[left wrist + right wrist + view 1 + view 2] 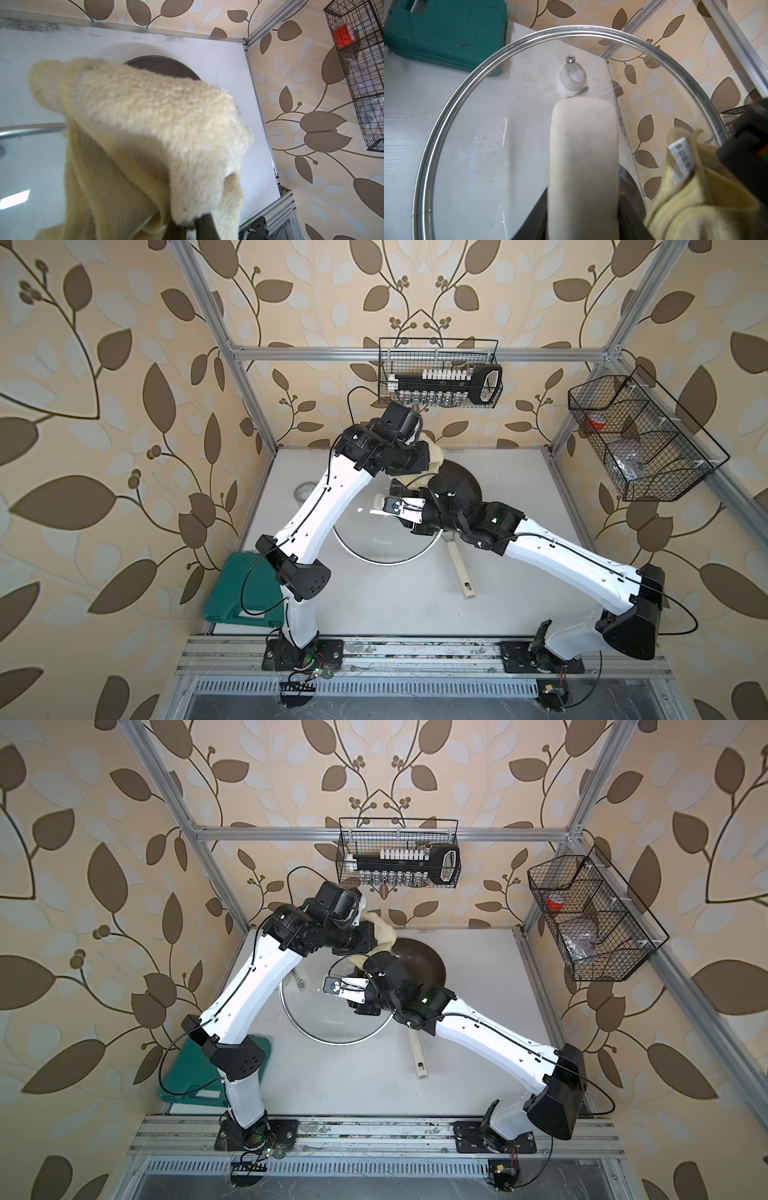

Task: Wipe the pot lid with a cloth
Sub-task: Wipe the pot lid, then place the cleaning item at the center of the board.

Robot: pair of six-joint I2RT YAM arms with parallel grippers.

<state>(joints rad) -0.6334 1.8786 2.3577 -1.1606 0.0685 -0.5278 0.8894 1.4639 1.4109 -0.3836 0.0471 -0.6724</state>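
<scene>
Right wrist view: right fingers (531, 222) clamp pot lid (467, 166) handle (583, 155); left fingers (204, 229) pinch cloth (685, 203); frying pan (465, 475), tape roll (565, 80) nearby.

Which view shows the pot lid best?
Right wrist view: the pot lid fills the frame, rim, logo and handle clear. Both top views show it partly behind the arms; the left wrist view, only an edge.

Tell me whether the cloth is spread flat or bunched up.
Bunched up: the cloth hangs in rumpled folds from the shut left gripper.
</scene>
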